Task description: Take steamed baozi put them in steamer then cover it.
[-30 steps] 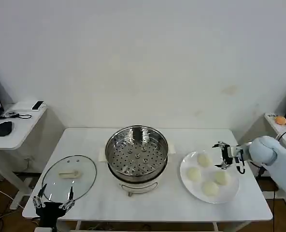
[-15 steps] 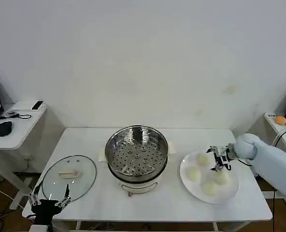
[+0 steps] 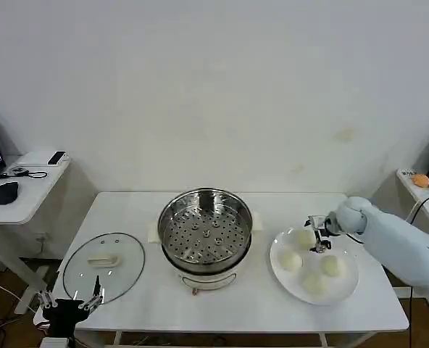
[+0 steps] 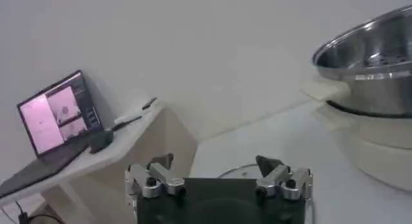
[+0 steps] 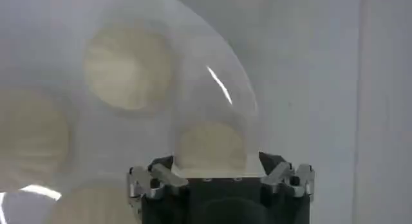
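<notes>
1. We record that over the last second the right gripper (image 3: 317,235) has travelled leftward from the right edge of the round white plate (image 3: 348,284) to a position over the plate's upper-left part, directly above the farthest of the four pale cream-white round steamed baozi (image 3: 303,238).
2. In the right wrist picture the right gripper (image 5: 219,172) has its fingers spread wide and holds nothing; one bun (image 5: 211,148) lies between the tips.
3. All four buns remain on the plate, lower right of the head frame.
4. The shiny stainless-steel steamer (image 3: 205,228) with its perforated tray stands at centre, still without buns.
5. The clear glass cover (image 3: 103,266) with its beige handle lies flat at lower left.
6. The left gripper (image 3: 68,308) remains in the bottom-left corner, fingers apart, carrying nothing.
7. We judge the first pick imminent; no transfer has been completed.
</notes>
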You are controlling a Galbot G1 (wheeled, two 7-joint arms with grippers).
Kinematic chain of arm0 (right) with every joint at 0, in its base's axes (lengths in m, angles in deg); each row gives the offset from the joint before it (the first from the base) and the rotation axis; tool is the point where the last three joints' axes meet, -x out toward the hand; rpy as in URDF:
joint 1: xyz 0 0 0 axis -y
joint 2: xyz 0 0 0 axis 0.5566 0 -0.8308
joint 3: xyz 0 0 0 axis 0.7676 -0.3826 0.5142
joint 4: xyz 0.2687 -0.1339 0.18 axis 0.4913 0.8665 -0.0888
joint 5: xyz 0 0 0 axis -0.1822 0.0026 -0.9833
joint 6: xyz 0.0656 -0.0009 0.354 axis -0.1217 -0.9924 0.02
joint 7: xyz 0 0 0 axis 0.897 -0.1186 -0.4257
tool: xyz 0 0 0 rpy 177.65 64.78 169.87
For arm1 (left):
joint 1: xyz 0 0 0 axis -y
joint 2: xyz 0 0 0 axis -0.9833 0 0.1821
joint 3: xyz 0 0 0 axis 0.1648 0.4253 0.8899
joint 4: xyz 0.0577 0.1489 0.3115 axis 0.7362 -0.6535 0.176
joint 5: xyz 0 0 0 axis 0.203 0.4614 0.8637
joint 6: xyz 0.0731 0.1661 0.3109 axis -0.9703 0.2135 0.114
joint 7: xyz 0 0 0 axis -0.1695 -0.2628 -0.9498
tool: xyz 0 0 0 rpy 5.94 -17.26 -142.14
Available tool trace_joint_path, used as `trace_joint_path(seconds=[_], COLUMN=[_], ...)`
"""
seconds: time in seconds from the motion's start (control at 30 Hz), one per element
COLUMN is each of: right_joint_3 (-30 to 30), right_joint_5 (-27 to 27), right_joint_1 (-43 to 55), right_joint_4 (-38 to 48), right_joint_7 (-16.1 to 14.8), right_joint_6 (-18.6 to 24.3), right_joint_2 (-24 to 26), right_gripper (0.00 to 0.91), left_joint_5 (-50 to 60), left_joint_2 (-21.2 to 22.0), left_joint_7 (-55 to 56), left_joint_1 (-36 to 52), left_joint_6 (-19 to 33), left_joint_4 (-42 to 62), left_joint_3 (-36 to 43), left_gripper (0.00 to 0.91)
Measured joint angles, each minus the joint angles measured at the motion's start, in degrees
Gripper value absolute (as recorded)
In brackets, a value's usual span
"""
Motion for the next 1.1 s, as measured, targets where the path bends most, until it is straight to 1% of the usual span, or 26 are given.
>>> trace_joint_path(seconds=[0.2,0.27,0.4,0.6,0.77,0.93,1.1], right_joint_3=[-0.6,-0.7,-1.1,-1.9,-3.0,-4.4,-6.4], right_joint_5=[0.0,-0.1,-0.3,-1.2,-2.5,-4.6,-7.4], right_joint_1=[0.4,0.5,0.6,1.2,2.7,6.2,11.3], right_joint_4=[0.4,0.5,0.6,-0.5,-3.1,-6.4,-9.2], right_joint_7=[-0.5,-0.6,-0.9,-1.2,-1.7,-1.7,-1.4], right_joint_6=[-0.1,-0.1,0.0,0.0,0.2,0.5,0.5], right_joint_2=[-0.1,-0.2,-0.3,0.5,2.4,5.1,6.2], right_gripper=[0.595,0.564,0.544,0.554,0.564,0.564,0.564], left_joint_5=[0.0,0.0,0.0,0.0,0.0,-0.3,-0.5], left_joint_2=[0.1,0.0,0.0,-0.1,-0.2,-0.5,-1.0], left_joint_7=[0.0,0.0,0.0,0.0,0.0,-0.1,-0.3], left_joint_1=[-0.1,-0.1,-0.3,-0.7,-0.9,-0.8,-0.5], left_joint_6=[0.0,0.0,0.0,0.0,-0.1,-0.2,-0.4], left_joint_4=[-0.2,-0.3,-0.7,-1.2,-1.2,-1.2,-1.1], left_joint_3=[0.0,0.0,0.0,-0.1,0.0,0.0,0.4], left_gripper=[0.907,0.907,0.907,0.907,0.907,0.907,0.907])
